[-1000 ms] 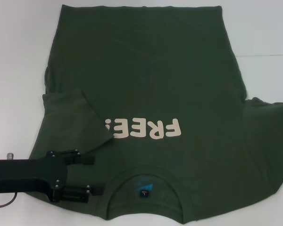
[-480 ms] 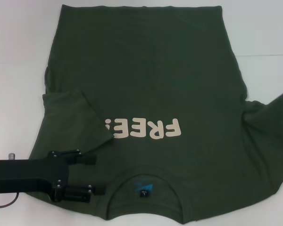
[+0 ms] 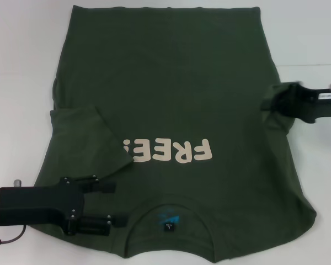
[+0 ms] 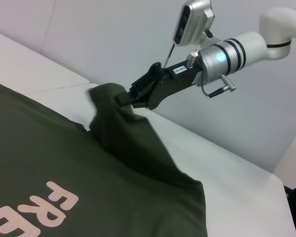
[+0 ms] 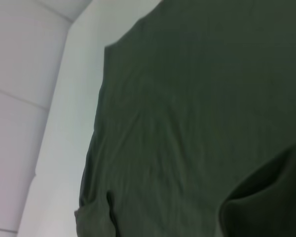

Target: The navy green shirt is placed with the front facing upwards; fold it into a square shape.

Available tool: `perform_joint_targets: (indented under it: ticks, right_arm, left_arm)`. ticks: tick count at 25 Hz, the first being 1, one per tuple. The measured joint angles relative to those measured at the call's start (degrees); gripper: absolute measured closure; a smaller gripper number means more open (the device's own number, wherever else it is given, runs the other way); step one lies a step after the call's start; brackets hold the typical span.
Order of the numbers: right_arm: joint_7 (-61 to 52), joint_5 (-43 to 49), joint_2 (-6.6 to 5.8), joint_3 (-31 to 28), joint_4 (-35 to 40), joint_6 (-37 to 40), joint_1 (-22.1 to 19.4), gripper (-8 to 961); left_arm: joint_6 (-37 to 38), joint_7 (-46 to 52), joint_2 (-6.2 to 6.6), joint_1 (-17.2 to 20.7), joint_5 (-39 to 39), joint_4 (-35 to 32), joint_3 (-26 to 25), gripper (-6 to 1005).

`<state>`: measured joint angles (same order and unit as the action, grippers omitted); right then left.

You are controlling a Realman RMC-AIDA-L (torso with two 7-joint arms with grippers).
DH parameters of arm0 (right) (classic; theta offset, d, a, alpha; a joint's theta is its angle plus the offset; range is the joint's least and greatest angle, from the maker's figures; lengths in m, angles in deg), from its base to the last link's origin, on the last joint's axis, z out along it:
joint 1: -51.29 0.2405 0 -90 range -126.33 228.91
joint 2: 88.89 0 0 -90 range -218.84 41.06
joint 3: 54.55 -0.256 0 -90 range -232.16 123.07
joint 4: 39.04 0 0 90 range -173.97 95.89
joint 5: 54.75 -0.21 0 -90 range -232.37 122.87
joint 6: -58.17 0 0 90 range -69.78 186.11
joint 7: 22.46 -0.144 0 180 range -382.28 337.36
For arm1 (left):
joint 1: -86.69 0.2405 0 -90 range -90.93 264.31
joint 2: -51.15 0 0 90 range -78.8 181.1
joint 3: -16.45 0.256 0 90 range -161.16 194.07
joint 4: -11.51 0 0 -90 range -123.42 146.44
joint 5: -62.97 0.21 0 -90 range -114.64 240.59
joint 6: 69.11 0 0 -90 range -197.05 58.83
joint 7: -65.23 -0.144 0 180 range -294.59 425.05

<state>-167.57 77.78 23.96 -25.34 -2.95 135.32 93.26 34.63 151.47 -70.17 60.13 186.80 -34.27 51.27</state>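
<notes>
Shirt [image 3: 171, 110]: dark green, spread face-up across the centre of the head view on the white bench [image 3: 22, 66], collar at lower centre, hem at top; long axis runs bottom to top of frame. Left sleeve lies folded inward over the chest, lower left.

Right sleeve [image 4: 113, 111]: pinched and raised off the bench at mid-right of frame by the right end effector [image 3: 278, 100], fingers closed on the cloth. Body lies frame-left of this grip; judged next: carry inward.

Left end effector [image 3: 113, 203]: lower left, over the shoulder beside the collar, fingers parted, holding nothing.
</notes>
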Motion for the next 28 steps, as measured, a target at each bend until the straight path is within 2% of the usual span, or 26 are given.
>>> perform_joint_targets:
  ticks: [7, 14, 21, 28]
  right_arm:
    - [0.09, 0.0, 0.74, 4.8, -3.02, -3.17, 1.22, 910]
    - [3.72, -2.69, 0.87, 4.2, -3.45, -1.45, -0.39, 870]
    - [8.03, -10.2, -0.13, 4.07, -3.41, 1.39, -3.89, 578]
    - [16.2, -18.4, -1.35, 1.65, -3.48, 9.18, -10.95, 269]
  left_arm:
    - [-0.11, 0.38, -0.28, -0.06, 0.28, 0.0, 0.01, 65]
    - [-0.12, 0.45, -0.35, -0.09, 0.16, 0.05, 0.02, 65]
    - [-0.24, 1.64, -0.4, -0.31, -0.48, 1.21, -0.04, 64]
    - [0.01, 10.81, 0.27, -0.42, -1.25, 1.67, -1.12, 65]
